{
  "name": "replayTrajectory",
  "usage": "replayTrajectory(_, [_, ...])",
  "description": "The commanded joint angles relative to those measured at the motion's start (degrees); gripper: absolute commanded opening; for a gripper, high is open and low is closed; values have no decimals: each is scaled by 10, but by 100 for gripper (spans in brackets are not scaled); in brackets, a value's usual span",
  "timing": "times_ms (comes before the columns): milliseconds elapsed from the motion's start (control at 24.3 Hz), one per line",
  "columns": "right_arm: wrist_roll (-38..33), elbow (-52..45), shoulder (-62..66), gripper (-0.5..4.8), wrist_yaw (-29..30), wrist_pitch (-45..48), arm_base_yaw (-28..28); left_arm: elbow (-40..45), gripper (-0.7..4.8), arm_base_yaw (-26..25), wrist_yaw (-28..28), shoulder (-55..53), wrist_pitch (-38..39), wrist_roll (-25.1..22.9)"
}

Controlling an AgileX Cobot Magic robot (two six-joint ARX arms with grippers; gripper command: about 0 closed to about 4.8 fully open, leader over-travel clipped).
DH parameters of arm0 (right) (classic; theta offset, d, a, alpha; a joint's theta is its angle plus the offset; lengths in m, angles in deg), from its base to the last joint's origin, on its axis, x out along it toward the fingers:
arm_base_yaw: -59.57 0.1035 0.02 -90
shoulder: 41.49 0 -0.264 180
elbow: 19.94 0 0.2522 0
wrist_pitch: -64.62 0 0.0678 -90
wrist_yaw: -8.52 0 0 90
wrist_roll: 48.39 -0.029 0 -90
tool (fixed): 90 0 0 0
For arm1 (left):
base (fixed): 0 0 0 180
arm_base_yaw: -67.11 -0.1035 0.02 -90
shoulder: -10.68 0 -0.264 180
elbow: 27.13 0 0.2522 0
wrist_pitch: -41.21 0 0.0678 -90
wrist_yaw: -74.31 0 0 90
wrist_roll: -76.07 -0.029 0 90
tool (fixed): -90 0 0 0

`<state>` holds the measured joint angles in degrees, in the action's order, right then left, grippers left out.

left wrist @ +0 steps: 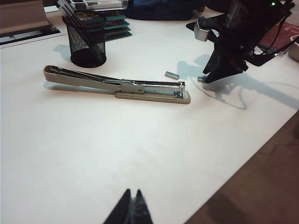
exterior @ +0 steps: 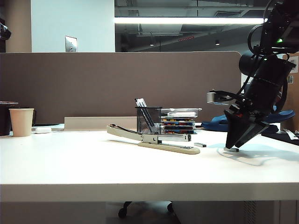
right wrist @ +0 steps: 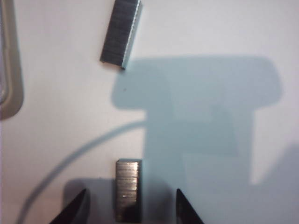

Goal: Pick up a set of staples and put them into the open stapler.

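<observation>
Plainly, the grasp depends on how the set of staples (right wrist: 127, 189) lies between the fingertips of the right claw (right wrist: 130, 207). In the right wrist view the bar is seen flat on the white table (exterior: 93, 163), its long axis running along the gap and straight back toward the claw, with one dark fingertip on either side of it and bare table between each tip and the bar. The jaws are therefore held apart, wider than the bar, and nothing is gripped yet. A closing across the short width is judged to be what the next move calls for.

A second staple bar (right wrist: 120, 31) is seen further out, slightly tilted, between the claw and the stapler (exterior: 154, 137). The stapler lies opened out along the table, well apart from the held-over bar, in front of a black mesh pen cup (exterior: 148, 120).

The left claw (left wrist: 131, 211) is parked far back at the near edge, its tips pressed together and empty; the right arm is much the nearer.
</observation>
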<state>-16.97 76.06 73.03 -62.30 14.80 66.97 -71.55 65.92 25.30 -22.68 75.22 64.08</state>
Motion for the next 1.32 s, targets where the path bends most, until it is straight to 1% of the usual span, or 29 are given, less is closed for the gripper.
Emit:
replayTrajectory(41, [2, 1, 2, 229, 2, 0, 2, -3, -5, 0, 2, 0, -6, 0])
replayTrajectory(329, [1, 1, 19, 229, -5, -2, 4, -3, -5, 0, 2, 0, -6, 0])
replayTrajectory(453, [2, 1, 20, 228, -46, -2, 16, -3, -5, 0, 2, 0, -6, 0])
replayTrajectory(535, [2, 0, 20, 228, -57, -6, 21, -3, -5, 0, 2, 0, -6, 0])
replayTrajectory(617, [2, 0, 20, 228, -56, -7, 24, -3, -5, 0, 2, 0, -6, 0])
replayTrajectory(741, [2, 1, 20, 198, -56, -13, 26, -3, -5, 0, 2, 1, -6, 0])
replayTrajectory(864, [2, 0, 20, 198, -57, -27, 25, -3, -5, 0, 2, 1, -6, 0])
replayTrajectory(946, [2, 0, 20, 198, -76, -33, 24, -3, -5, 0, 2, 1, -6, 0])
replayTrajectory(1317, [2, 1, 20, 198, -79, -51, 24, -3, -5, 0, 2, 1, -6, 0])
